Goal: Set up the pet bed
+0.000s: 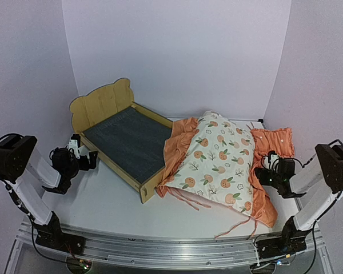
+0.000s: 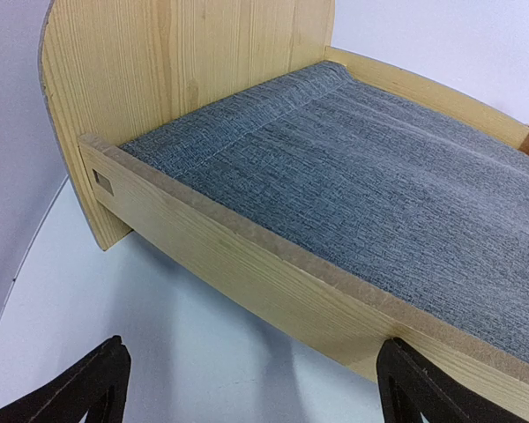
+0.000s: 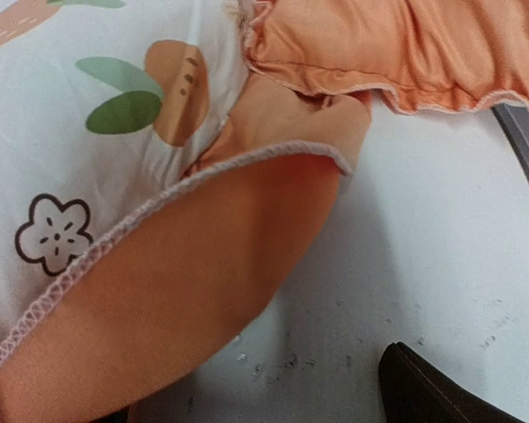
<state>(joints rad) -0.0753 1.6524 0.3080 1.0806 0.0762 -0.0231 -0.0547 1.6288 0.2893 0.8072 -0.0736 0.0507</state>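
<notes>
Bed frame bare, bedding not yet laid in it, both claws open.

At far left the left claw (image 1: pixel 83 155) hangs low over the white surface (image 1: pixel 103 200), jaws spread wide and empty, aimed at the near side rail of the light plywood pet bed with bear-ear headboard and dark grey felt base (image 1: pixel 126 136). The bed stands left of centre, angled, with nothing on it. Just right of it the orange-print ruffled mattress pad (image 1: pixel 220 160) lies mostly spread out, its orange frill touching the frame's foot end. Further right is the small orange pillow (image 1: pixel 274 140). The right claw (image 1: pixel 260 169) sits low beside the pad's frill, jaws apart, gripping nothing. By my judgement nothing is done: pad and pillow both remain to be placed.
</notes>
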